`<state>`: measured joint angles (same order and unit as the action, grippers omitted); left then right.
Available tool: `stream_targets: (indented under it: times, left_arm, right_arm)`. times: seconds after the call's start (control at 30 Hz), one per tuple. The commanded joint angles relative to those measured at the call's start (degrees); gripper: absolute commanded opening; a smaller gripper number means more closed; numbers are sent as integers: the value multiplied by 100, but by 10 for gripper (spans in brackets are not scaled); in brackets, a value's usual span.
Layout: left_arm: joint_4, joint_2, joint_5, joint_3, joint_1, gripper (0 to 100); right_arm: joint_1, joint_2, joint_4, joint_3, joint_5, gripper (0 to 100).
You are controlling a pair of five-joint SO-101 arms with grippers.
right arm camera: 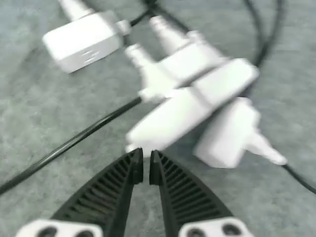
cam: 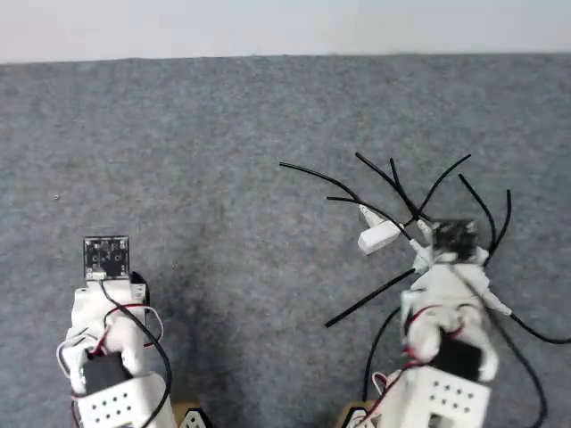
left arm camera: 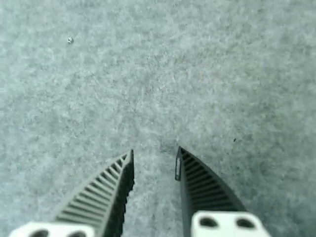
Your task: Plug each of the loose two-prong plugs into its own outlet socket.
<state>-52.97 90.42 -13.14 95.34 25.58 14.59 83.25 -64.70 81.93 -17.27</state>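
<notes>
My left gripper hung over bare grey felt at about eight o'clock on the table, its ribbed fingers apart and holding nothing. My right gripper sat at about four o'clock, fingers drawn almost together with nothing between them. Its tips were just short of a heap of white plugs and sockets; whether any were mated I could not tell. One separate white plug lay near the heap at its ten o'clock. Black cables fanned out toward twelve o'clock.
</notes>
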Motion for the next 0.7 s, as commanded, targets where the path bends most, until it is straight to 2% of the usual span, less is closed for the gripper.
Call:
stream_targets:
  times: [0.0, 0.07, 0.17, 0.33, 0.43, 0.67]
  left_arm:
    - [-1116, 1398, 53, 48, -62, 137]
    - [-1424, 1477, 53, 4, -62, 137]
    - [-1424, 1310, 53, -31, -62, 137]
    - [-1538, 1398, 44, 110, -53, 134]
    - [-2013, 1407, 9, 101, -53, 134]
    - [-1969, 1398, 18, 101, -26, 134]
  right_arm:
    - [-558, 1042, -171, 818, -88, 20]
    - [-760, 1622, -532, 958, -97, 16]
    - [-796, 2185, -1112, 1108, -105, 20]
    - [-787, 1921, -822, 1468, -97, 16]
    - [-752, 1930, -963, 1459, -105, 15]
    - [-769, 1921, -954, 1459, -123, 15]
